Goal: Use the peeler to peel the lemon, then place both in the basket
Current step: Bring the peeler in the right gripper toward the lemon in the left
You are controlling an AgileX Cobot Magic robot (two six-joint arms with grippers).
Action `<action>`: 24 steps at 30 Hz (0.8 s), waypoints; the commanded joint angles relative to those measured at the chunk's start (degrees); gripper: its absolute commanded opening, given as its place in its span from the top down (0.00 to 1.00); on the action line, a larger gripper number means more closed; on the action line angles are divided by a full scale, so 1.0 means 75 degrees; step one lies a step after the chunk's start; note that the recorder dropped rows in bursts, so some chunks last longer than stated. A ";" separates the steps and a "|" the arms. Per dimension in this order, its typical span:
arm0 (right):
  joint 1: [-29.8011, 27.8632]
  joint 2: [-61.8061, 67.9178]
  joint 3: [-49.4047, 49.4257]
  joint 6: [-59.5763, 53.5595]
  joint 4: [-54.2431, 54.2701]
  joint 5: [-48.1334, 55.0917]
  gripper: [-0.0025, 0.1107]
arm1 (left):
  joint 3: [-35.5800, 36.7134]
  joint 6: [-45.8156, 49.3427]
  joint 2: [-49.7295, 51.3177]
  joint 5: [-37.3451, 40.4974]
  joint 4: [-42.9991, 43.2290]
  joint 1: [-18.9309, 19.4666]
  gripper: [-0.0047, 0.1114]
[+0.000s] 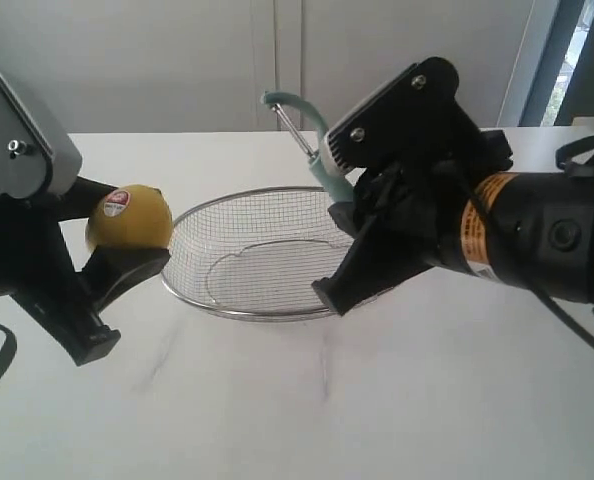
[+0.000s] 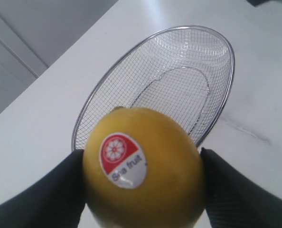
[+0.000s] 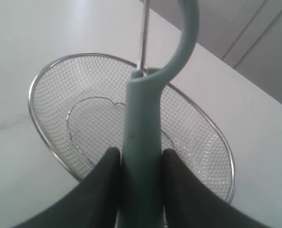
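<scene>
Left gripper (image 2: 142,190): jaws set fairly wide and clenched on the lemon (image 1: 132,218), one black finger (image 2: 41,194) pressed on each flank of the fruit. We see it at the middle left of the exterior view, lifted clear of the white table (image 1: 397,400) and just left of the basket (image 1: 239,312), not touching the rim. Lemon skin is smooth, yellow and slightly glossy; the shape is so near round that we cannot name a long axis. Its red-and-white sticker (image 1: 117,201) faces up and toward the exterior camera. Right gripper (image 3: 141,183): jaws drawn in narrow and grasping the peeler (image 3: 142,118) by the lower part of its handle, black pads flat on either side. Handle is matte pale teal plastic, slim and straight, ending in a curved hook that carries a thin bright metal blade rod. In the exterior view the peeler's long axis slants from frame centre up to the left, head uppermost near top centre, over the far rim of the basket. Basket: shallow oval of fine silver mesh with a thicker wire rim, resting on the table at frame centre, between the two grippers.
</scene>
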 commanded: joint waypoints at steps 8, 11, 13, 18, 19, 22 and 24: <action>0.1535 0.0329 -0.0044 0.0807 -0.0466 0.1601 0.98 | 0.0032 -0.0602 -0.0015 -0.0212 -0.0111 -0.0048 0.96; 0.1752 0.0561 -0.0166 0.1520 -0.0995 0.1700 0.98 | 0.0032 -0.0602 -0.0015 -0.0212 -0.0111 -0.0048 0.96; 0.1880 0.0747 -0.0319 0.1942 -0.1416 0.1750 0.98 | 0.0032 -0.0602 -0.0015 -0.0212 -0.0111 -0.0048 0.96; 0.2029 0.1242 -0.0745 0.2160 -0.1667 0.1979 0.98 | 0.0032 -0.0638 -0.0015 -0.0212 -0.0111 -0.0048 0.96; 0.2029 0.1330 -0.0803 0.2160 -0.1667 0.2009 0.98 | 0.0032 -0.0744 -0.0015 -0.0212 -0.0111 -0.0048 0.96; 0.2049 0.1461 -0.0922 0.2160 -0.1733 0.1871 0.98 | 0.0032 -0.1081 -0.0008 -0.0182 -0.0111 -0.0048 0.96; 0.2184 0.1497 -0.0972 0.2160 -0.2001 0.1910 0.98 | 0.0032 -0.1434 0.0021 -0.0152 -0.0126 -0.0048 0.96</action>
